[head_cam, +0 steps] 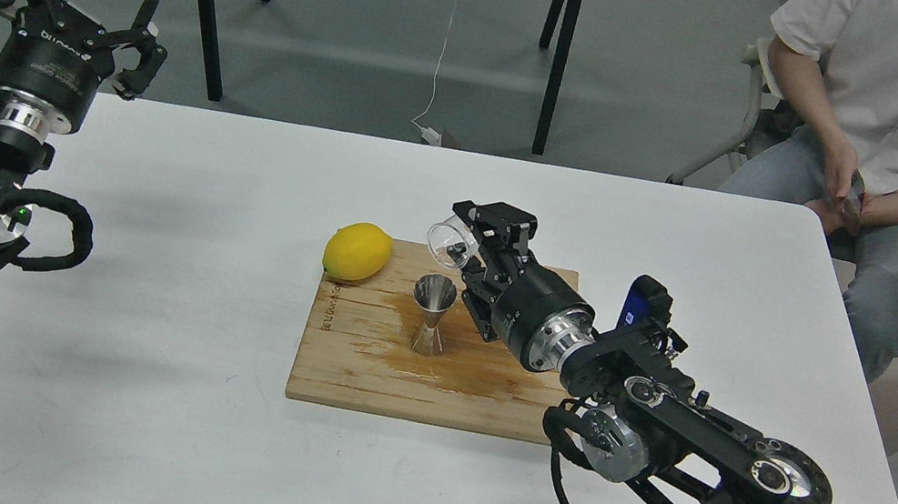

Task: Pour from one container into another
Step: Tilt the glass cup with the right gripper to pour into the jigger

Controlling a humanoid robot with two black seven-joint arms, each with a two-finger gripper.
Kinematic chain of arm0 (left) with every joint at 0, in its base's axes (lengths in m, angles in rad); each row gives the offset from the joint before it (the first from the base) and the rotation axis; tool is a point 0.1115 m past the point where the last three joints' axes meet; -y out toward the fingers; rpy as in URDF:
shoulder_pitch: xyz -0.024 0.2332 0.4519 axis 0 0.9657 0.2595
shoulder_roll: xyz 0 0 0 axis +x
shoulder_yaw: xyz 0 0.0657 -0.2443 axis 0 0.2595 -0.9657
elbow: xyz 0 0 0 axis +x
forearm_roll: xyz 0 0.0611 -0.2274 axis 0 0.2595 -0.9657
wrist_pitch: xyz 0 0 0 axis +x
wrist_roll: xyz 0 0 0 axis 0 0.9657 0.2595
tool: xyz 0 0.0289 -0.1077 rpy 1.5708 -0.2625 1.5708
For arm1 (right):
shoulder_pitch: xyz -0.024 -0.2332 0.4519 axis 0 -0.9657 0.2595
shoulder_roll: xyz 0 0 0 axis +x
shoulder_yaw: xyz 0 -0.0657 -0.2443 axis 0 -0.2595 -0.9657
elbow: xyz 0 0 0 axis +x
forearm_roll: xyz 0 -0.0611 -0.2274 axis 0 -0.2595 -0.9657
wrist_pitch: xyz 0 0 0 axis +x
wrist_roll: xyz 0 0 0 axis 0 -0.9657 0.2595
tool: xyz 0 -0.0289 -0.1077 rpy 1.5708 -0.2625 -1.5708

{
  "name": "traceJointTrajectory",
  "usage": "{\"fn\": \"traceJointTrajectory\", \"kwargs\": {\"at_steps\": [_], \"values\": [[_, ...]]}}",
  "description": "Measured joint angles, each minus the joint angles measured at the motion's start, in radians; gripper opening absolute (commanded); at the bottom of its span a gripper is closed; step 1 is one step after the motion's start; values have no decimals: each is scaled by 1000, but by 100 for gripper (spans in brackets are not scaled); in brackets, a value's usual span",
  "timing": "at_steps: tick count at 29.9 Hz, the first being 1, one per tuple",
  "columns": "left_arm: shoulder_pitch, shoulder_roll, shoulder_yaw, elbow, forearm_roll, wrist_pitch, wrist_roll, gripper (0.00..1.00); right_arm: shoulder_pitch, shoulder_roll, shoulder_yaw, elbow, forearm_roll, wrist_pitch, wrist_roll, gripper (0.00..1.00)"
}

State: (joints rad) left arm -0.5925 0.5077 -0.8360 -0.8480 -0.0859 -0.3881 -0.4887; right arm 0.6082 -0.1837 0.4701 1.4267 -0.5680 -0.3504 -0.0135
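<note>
Right gripper [475, 249] pinches the clear glass cup [450, 244], tipped mouth-down at 12 o'clock above the shiny hourglass jigger [432, 314]; contents perhaps gone. Left gripper [68, 0] is spread.

Lemon [357, 252] crowds jigger's [432, 314] left (front stays open).

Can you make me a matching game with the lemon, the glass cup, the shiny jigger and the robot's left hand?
Things:
1. lemon
2. glass cup
3. jigger
4. left end effector

States:
A. standing upright on the cutting board
B. open, holding nothing
C. lying at the board's far left corner
D. tipped, held in the right end effector

Pairs: 1-C, 2-D, 3-A, 4-B
</note>
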Motion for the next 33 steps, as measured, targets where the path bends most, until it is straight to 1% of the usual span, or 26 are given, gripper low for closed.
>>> {"fn": "traceJointTrajectory", "kwargs": {"at_steps": [18,33], "values": [[5,0,0,0,-1,0,0,100,27,-11,-74,-12,-121,-26,0,35],[7,-1,0,0,-1,-1,0,100,128,-62,-166,-36,-156,-28,0,35]]}}
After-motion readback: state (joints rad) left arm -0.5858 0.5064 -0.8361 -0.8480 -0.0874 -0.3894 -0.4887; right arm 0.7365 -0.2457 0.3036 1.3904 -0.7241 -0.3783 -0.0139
